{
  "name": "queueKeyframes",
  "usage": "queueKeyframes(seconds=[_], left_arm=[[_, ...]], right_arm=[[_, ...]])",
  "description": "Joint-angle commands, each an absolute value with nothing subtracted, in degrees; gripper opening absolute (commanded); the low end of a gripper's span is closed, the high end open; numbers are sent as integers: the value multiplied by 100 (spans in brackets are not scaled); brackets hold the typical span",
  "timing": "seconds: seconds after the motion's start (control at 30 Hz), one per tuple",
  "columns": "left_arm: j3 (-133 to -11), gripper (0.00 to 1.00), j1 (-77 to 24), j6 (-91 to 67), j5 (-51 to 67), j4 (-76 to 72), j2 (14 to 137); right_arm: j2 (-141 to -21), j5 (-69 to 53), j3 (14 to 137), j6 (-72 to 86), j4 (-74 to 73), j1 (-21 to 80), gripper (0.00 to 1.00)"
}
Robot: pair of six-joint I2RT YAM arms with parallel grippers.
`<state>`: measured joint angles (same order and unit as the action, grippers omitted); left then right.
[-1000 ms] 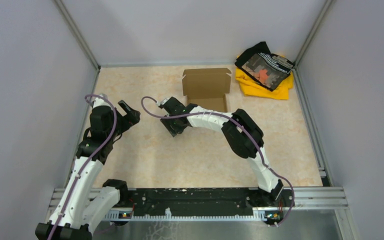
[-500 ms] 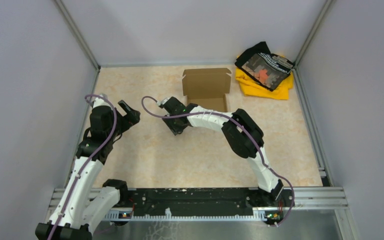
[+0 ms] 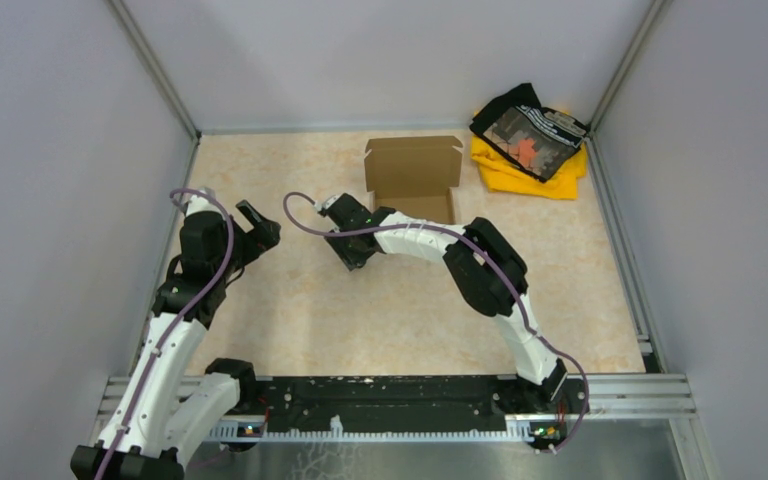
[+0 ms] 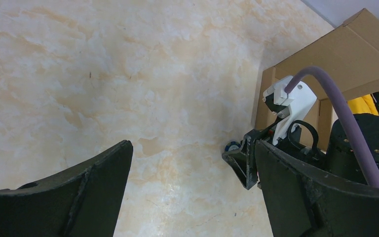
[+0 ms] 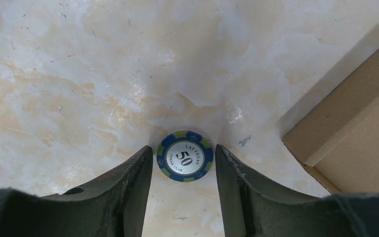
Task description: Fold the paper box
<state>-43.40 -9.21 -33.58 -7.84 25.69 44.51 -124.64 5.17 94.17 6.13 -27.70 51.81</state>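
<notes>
We note paper box [image 3: 413, 178]: plain brown corrugated card, flat panels, one broad flap raised, tabbed corners. Sits just beyond right jaws, off their right finger, apart.
Worktop [image 5: 79, 74]: glossy cream-and-tan marbled surface.
Poker chip [image 5: 184, 156]: round, blue-green rim, silver centre marked 50, flat between right gripper [image 5: 183, 149] jaws.
Jaws about half open, hugging chip; we cannot tell whether they touch.
Left gripper [image 4: 192, 144]: jaws spread wide, holding nothing, above worktop.
</notes>
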Motion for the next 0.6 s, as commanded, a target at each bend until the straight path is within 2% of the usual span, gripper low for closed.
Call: queueKeyframes(seconds=[0.0, 0.33, 0.57], left_arm=[[-4374, 99, -870, -3320, -729, 2451, 4417], [-4307, 99, -870, -3355, -700, 2443, 4369], [-4291, 99, -871, -3362, -703, 2448, 4348]], right_arm=[[-12391, 587, 9254, 638, -2956, 5159, 49], [-12272, 586, 9043, 659, -2971, 5144, 53], [-12269, 522, 9009, 668, -2929, 5133, 44]])
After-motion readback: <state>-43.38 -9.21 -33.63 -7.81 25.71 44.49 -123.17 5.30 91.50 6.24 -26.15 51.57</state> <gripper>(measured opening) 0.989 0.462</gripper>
